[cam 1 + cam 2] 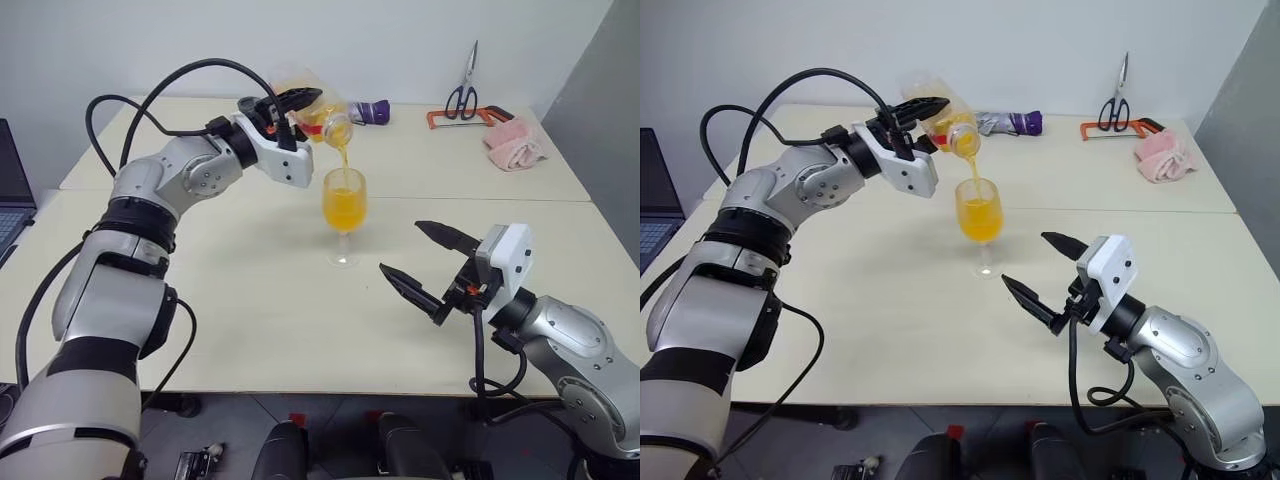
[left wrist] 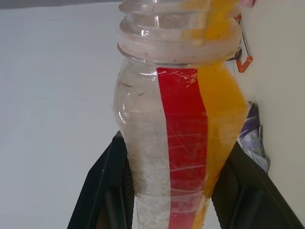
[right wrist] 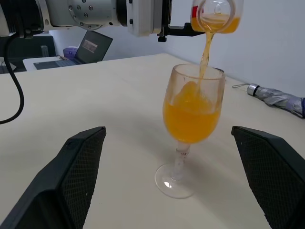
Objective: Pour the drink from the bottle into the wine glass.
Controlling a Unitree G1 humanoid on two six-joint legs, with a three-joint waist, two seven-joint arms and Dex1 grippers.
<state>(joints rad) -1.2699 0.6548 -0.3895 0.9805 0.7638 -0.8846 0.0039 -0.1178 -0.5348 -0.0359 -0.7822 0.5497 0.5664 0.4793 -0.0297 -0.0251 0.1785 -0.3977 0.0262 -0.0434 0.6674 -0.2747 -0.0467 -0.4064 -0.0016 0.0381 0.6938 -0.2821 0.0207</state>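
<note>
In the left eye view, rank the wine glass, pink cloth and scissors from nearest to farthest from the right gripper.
From the open right gripper:
1. Wine glass, just ahead and to its left, mid-table.
2. Pink cloth, farther back on the right side.
3. Scissors, at the table's far edge, beyond the cloth.

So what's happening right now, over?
Left gripper shut on tilted bottle, drink streaming into wine glass, over half full. Right gripper open beside it. Nothing in the way.

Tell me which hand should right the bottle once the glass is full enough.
Left. The left hand already grips the tilted bottle over the wine glass; the right hand waits open beside the glass.
</note>
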